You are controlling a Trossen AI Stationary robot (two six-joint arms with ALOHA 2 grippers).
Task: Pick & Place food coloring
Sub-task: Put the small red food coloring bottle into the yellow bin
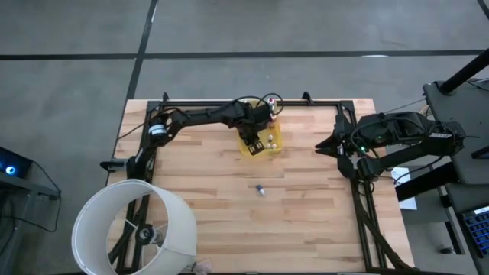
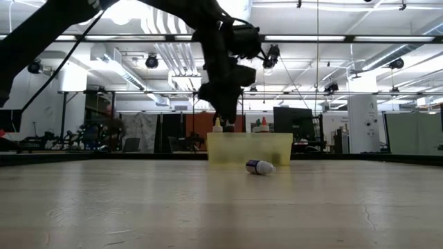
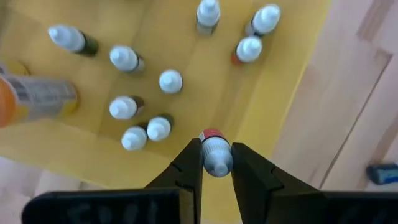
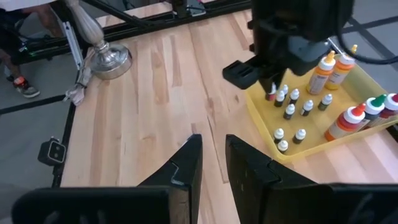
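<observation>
Left tool clamps a white-capped bottle over the yellow tray. Right tool waits beside the tray, fingers narrow, empty.

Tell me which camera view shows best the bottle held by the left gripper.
The left wrist view: the small bottle fills the gap between the left gripper fingers above the yellow tray. The right wrist view shows it tiny; the high and low views hide it.
</observation>
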